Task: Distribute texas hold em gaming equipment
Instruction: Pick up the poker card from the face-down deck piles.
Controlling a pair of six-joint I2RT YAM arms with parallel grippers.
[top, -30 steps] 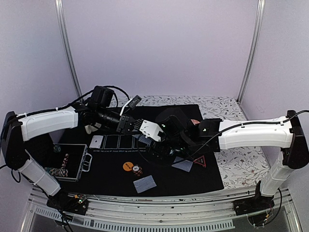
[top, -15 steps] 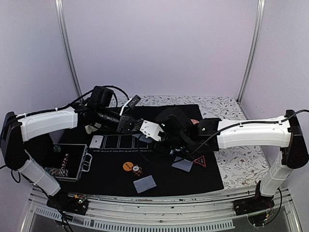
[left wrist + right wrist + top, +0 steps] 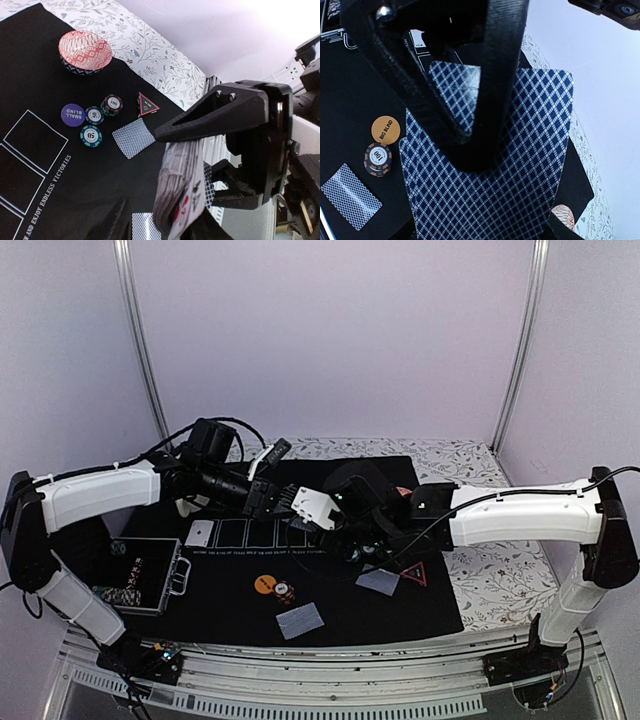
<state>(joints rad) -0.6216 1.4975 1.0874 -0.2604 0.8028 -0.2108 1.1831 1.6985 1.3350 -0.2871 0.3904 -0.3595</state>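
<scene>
A deck of playing cards point(image 3: 180, 195) hangs above the black mat point(image 3: 230, 600) between both grippers. My right gripper point(image 3: 482, 230) is shut on the deck point(image 3: 520, 165) across its width, and its black fingers point(image 3: 215, 117) show in the left wrist view. My left gripper point(image 3: 160, 225) is open: one finger point(image 3: 111, 224) stands apart from the deck, the other still touches it. On the mat lie single cards point(image 3: 299, 620) point(image 3: 378, 580), an orange disc point(image 3: 263, 583), a chip stack point(image 3: 285, 592), a purple disc point(image 3: 73, 114), chips point(image 3: 91, 135) and a triangle marker point(image 3: 148, 104).
A red patterned bowl point(image 3: 85, 50) sits at the mat's far right. An open metal chip case point(image 3: 140, 580) lies at the near left, with a face-up card point(image 3: 200, 533) beside the printed boxes. A cream mug point(image 3: 185, 506) stands partly hidden behind the left arm.
The right gripper has closed onto the deck while the left gripper's jaws have opened off it. Both arms stayed close together over the mat.
</scene>
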